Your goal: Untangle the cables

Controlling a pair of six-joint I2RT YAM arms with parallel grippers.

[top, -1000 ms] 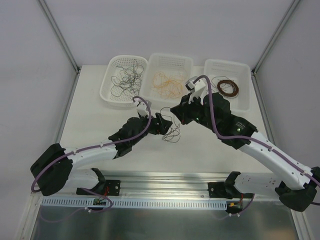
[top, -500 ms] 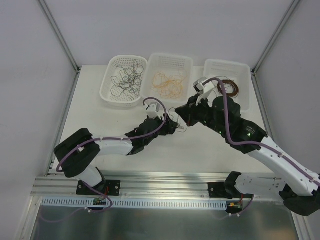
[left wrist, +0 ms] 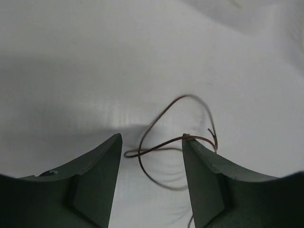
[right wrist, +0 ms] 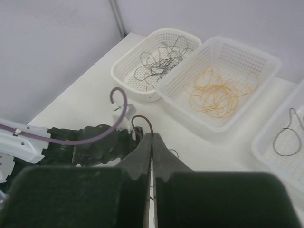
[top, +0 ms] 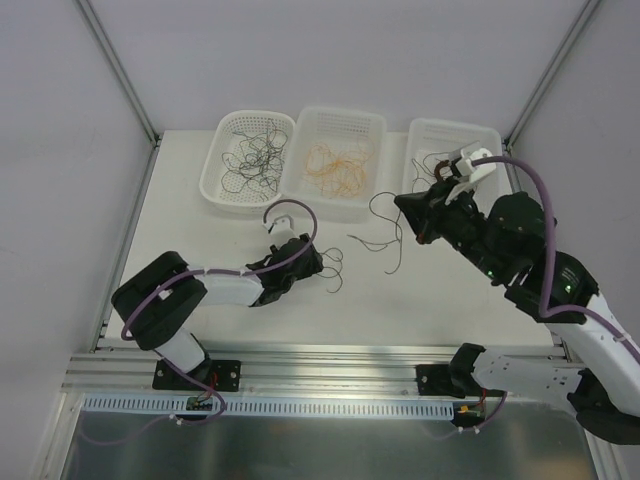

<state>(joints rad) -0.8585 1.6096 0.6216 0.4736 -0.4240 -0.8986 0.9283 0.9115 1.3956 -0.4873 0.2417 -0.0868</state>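
Note:
My right gripper (top: 412,214) is shut on a thin brown cable (top: 398,240) and holds it above the table; the strand hangs down in loose curves. In the right wrist view the fingers (right wrist: 152,137) are pressed together, with a small loop of that cable (right wrist: 141,115) sticking out at the tips. My left gripper (top: 320,262) is low over the table and open. Another brown cable (left wrist: 190,95) lies looped on the table between its fingers (left wrist: 152,142) and rests against the right fingertip. That cable shows beside the gripper in the top view (top: 335,270).
Three white baskets stand along the back. The left one (top: 212,180) holds black wires, the middle one (top: 340,118) orange wires, the right one (top: 490,200) a dark-brown wire ring. The left arm (right wrist: 90,142) lies below my right gripper.
My right gripper has moved up and to the right, pulling a brown cable away from the left gripper. The left gripper has drawn back to the left, with a cable on the table by it.

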